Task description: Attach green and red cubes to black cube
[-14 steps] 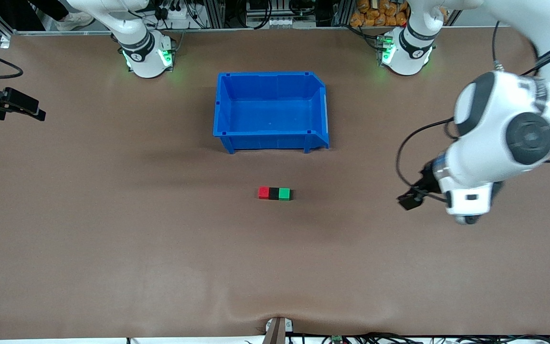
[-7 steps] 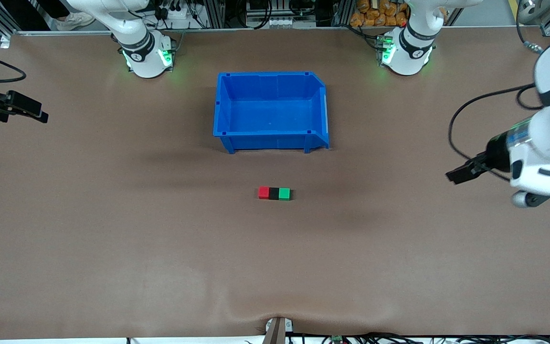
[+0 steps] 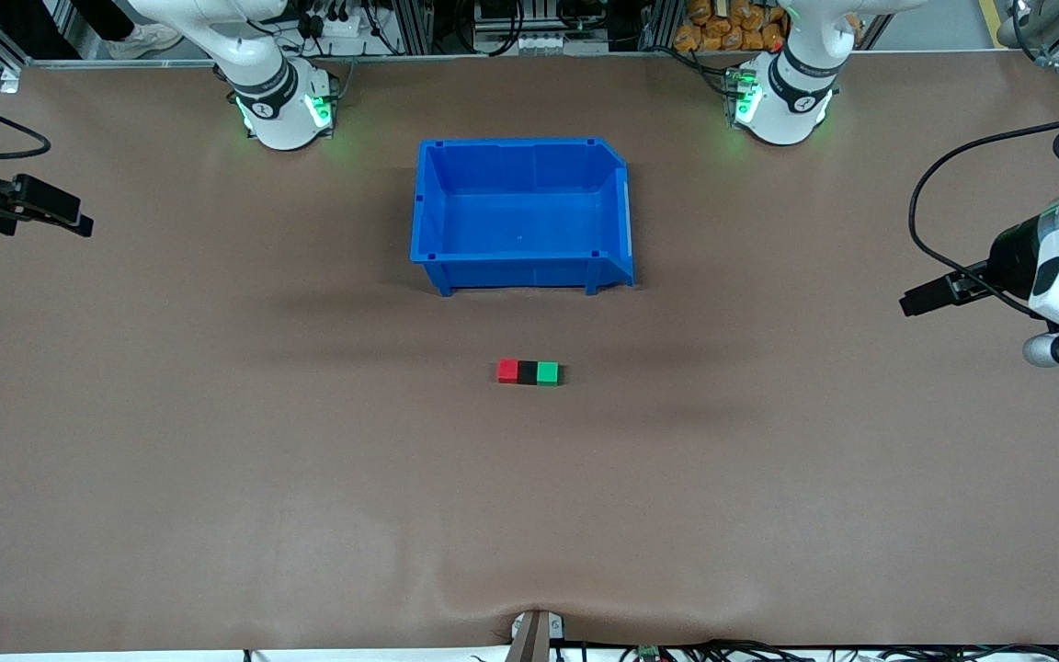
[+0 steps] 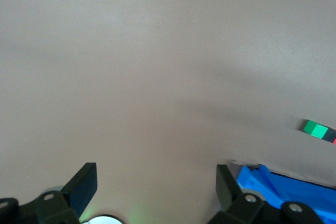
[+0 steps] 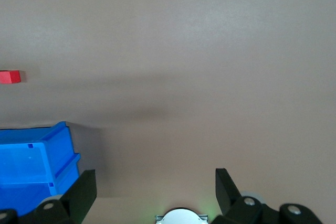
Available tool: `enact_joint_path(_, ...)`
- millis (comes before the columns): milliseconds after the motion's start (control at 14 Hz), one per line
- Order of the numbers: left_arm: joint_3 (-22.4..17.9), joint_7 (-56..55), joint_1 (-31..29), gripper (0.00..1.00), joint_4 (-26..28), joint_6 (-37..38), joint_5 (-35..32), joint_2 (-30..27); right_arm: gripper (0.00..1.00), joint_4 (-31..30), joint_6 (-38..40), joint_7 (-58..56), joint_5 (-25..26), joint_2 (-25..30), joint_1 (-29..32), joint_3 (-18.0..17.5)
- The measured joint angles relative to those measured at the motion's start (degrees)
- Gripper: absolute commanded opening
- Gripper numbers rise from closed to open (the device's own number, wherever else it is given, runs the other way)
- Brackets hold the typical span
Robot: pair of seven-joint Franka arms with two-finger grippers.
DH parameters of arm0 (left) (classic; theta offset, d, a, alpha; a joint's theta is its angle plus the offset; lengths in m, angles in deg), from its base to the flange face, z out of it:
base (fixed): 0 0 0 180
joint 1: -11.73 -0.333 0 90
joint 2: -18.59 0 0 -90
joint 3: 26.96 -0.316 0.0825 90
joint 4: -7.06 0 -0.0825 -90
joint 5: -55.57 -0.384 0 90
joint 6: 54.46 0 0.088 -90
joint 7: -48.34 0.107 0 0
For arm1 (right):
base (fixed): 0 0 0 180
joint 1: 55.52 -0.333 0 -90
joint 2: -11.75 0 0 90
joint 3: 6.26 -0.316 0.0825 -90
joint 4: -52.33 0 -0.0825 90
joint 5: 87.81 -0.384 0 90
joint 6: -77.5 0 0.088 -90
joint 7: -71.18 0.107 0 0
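The red cube (image 3: 507,370), the black cube (image 3: 527,371) and the green cube (image 3: 548,372) lie in one touching row on the table, black in the middle, nearer to the front camera than the blue bin. My left gripper (image 3: 912,302) is open and empty, up over the left arm's end of the table, well apart from the cubes. Its wrist view shows the gripper (image 4: 156,186) open, with the green cube (image 4: 316,128) and the black cube (image 4: 329,134) at the edge. My right gripper (image 3: 77,222) is open and empty over the right arm's end of the table. Its wrist view shows the gripper (image 5: 155,188) open and the red cube (image 5: 9,77).
An empty blue bin (image 3: 520,272) stands mid-table between the arm bases and the cubes; it also shows in the left wrist view (image 4: 273,183) and the right wrist view (image 5: 63,163). Brown table mat surrounds the cubes.
My left arm has swung away from the cubes toward its own end of the table. The right gripper has hardly moved. The cube row has not moved.
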Motion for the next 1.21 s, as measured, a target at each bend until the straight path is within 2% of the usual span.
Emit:
enact_joint_path(569,0.1,1.9,-1.8,1.00,2.4,1.8,0.0,-4.3,1.00,0.0,0.0,0.0,0.0,0.0,0.0,0.0)
enact_joint_path(1210,0.7,2.7,-2.7,1.00,11.3,-0.8,0.0,-11.3,1.00,0.0,0.0,0.0,0.0,-0.1,0.0,0.1)
